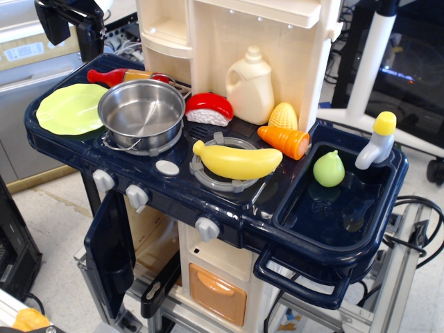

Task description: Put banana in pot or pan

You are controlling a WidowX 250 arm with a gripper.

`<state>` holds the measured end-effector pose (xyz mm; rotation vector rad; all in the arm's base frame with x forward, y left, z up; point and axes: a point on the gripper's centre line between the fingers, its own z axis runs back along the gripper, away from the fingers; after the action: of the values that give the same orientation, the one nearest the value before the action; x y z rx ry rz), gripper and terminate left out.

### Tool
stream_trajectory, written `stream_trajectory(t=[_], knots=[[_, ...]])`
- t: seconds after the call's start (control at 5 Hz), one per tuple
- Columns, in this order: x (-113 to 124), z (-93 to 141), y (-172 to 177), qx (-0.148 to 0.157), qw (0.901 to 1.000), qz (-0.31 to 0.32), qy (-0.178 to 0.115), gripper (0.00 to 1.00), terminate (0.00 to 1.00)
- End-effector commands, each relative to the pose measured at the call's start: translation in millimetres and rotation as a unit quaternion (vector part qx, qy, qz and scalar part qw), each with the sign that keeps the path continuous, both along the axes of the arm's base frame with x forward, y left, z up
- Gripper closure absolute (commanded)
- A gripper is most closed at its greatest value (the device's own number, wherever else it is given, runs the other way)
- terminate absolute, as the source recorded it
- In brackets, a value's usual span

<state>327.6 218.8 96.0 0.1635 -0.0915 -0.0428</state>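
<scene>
Banana (238, 161) lying across the right burner (229, 166), pot (141, 114) at its 10 o'clock, empty, gripper (73, 21) high at top left, its fingers' opening impossible to tell, nothing held.

From where I stand, only a small part of the robot arm (73, 21) shows, up in the top left corner behind the toy kitchen. It is matte black throughout, built of blocky, angular housings with hard edges. One flat, squarish panel hangs at the far left, and a thicker boxy section sits beside it. A lighter, pale patch shows on the right-hand side of that section, though it is too small to read. The upper end runs off the frame, so the rest is hidden.
</scene>
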Motion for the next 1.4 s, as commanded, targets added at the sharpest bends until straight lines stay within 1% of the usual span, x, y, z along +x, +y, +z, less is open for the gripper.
stream_trajectory(t=[0.0, 0.2, 0.4, 0.6, 0.8, 1.0, 1.2], knots=[[0.0, 0.0, 0.0, 0.000, 1.0000, 0.000, 0.000, 0.00, 0.00], [-15.2, 25.8, -29.3, -0.009, 0.9937, -0.109, -0.025, 0.00, 0.00], [-27.4, 55.1, -67.5, 0.003, 0.9904, -0.137, -0.019, 0.00, 0.00], [-34.6, 81.0, -111.2, 0.021, 0.9785, -0.205, -0.016, 0.00, 0.00], [-47.8, 81.9, -154.6, -0.008, 0.9534, -0.295, -0.065, 0.00, 0.00], [-75.6, 69.3, -193.0, -0.010, 0.9137, -0.385, -0.129, 0.00, 0.00], [-77.4, 48.0, -206.4, -0.023, 0.8972, -0.416, -0.148, 0.00, 0.00]])
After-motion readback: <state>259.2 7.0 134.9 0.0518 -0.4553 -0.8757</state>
